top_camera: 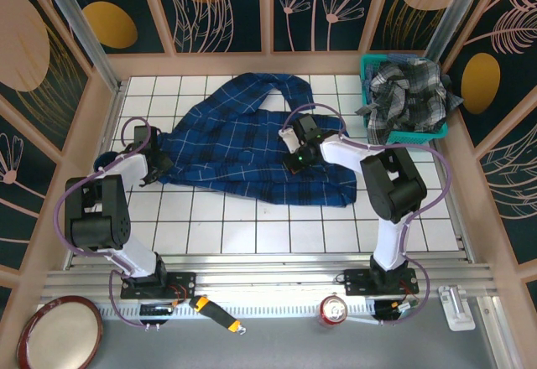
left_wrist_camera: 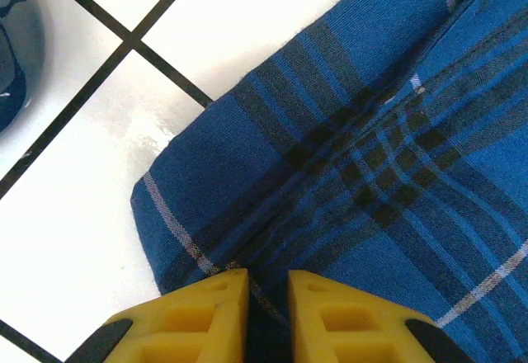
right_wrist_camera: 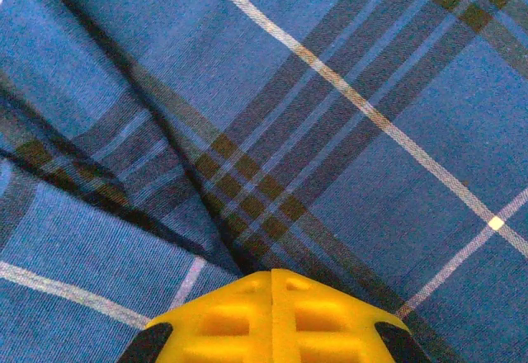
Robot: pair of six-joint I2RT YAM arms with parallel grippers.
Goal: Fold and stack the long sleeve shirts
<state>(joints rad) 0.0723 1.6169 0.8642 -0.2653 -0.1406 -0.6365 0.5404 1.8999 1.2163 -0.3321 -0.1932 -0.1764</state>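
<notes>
Left pincer (left_wrist_camera: 266, 290) is over the navy shirt (top_camera: 252, 147) at its edge, jaws part open and not yet pinching the cloth. That shirt is lying spread and rumpled on the table (top_camera: 252, 235), just beside the teal basket (top_camera: 366, 84) on its left. That edge is at the end farthest from the basket.

We are judging the step in hand to be the first fold of this shirt. To do it well, we are wanting both holds secure before any lift. The cloth should be drawn taut away from the basket so the creases are flattening, and the fold carried low so the loose sleeve is not dragging under.

Right pincer (right_wrist_camera: 272, 287) is sitting fully closed, tips pressing on the shirt's middle, on the part nearer the basket. Creases are converging at its tips, yet we are not able to tell whether any cloth is caught, so we are advising a check there first. Inside the basket the grey checked shirt (top_camera: 411, 92) is waiting in a heap.
</notes>
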